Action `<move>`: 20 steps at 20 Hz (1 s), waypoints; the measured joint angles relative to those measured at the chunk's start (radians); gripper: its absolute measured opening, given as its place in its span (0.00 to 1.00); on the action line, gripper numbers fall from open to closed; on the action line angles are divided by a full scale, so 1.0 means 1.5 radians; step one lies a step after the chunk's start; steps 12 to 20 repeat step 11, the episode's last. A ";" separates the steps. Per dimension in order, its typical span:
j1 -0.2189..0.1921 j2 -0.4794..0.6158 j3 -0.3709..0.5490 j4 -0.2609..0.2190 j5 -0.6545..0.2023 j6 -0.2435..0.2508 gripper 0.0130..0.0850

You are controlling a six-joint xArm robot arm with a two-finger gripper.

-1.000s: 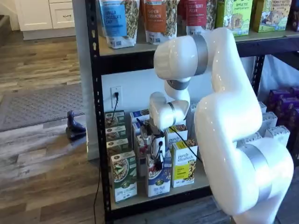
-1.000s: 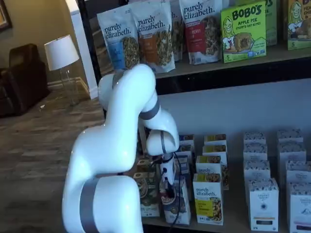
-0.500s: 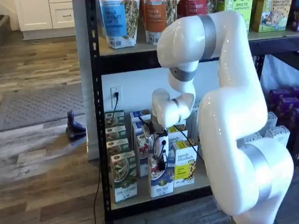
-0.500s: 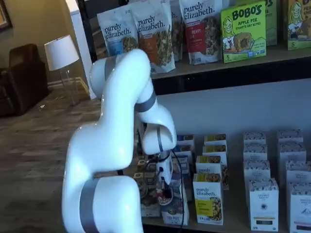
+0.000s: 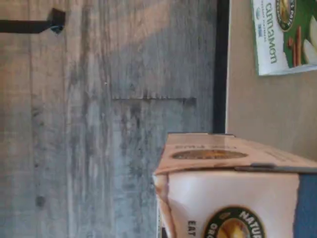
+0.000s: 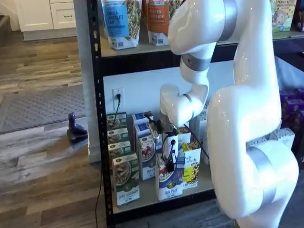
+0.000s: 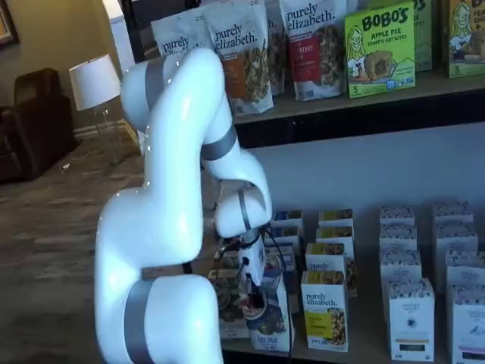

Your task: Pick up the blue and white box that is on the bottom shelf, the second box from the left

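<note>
- A white robot arm reaches in front of a black metal rack of cereal cartons (I am looking from the room side, over the arm's shoulder).
- The claw [image 6: 169, 159] hangs from the wrist with its black fingers closed on the upper part of the blue and white box [image 6: 169, 183]; no gap shows between fingers and carton.
- That box sits directly below the claw, its long axis near vertical but tilted, top leaning out from the rack.
- In both shelf views it stands at the front edge of the bottom shelf [image 6: 145, 200], ahead of its own row; whether its base touches the board, I cannot tell.
- A green-and-white carton [image 6: 125, 178] stands just beside it on 1 side, a yellow carton [image 6: 191, 166] on the other.
- The wrist view shows the held carton's pale top flap [image 5: 218, 154] over grey floorboards, beyond the shelf's black rail.
- My judgement: the coming move is a straight pull outward, clear of both neighbours.
</note>
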 joint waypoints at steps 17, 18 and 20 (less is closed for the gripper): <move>0.000 -0.102 0.084 0.022 0.032 -0.022 0.50; 0.000 -0.102 0.084 0.022 0.032 -0.022 0.50; 0.000 -0.102 0.084 0.022 0.032 -0.022 0.50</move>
